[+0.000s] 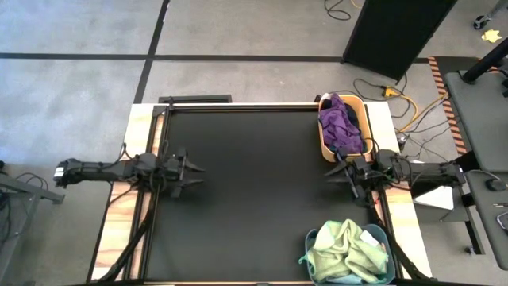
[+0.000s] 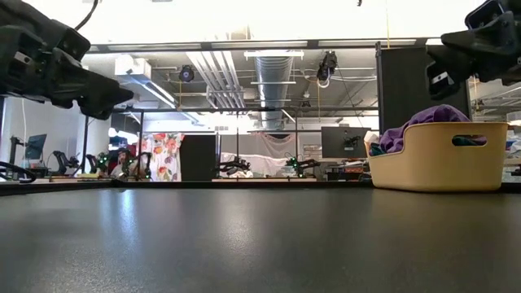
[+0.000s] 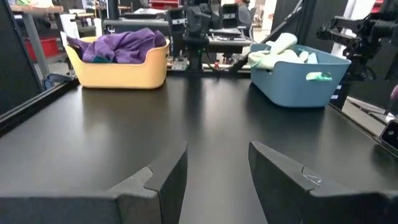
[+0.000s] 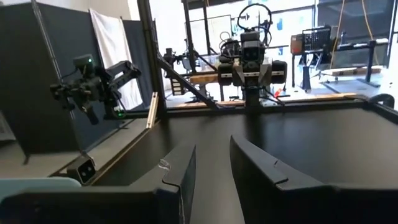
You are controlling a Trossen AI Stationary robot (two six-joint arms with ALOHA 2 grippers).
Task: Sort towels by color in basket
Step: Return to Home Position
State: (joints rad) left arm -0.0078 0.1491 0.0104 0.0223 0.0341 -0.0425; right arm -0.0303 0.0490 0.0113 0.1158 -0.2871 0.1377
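Observation:
A yellow basket [image 1: 344,127] stands at the table's far right and holds purple towels [image 1: 336,121] with a bit of teal showing [image 3: 99,59]. A blue basket [image 1: 350,254] at the near right holds pale yellow-green towels [image 1: 343,248] and a light blue one [image 1: 371,237]. My left gripper [image 1: 197,169] hovers open over the table's left side, touching nothing. My right gripper [image 1: 337,172] hovers open over the right side, between the two baskets, also empty. No towel lies on the black table top.
The black table top [image 1: 246,191] between the two grippers is bare. The baskets take up the right edge. A light frame rail runs along the far edge [image 1: 238,106]. Cables and stands lie on the floor beyond the table.

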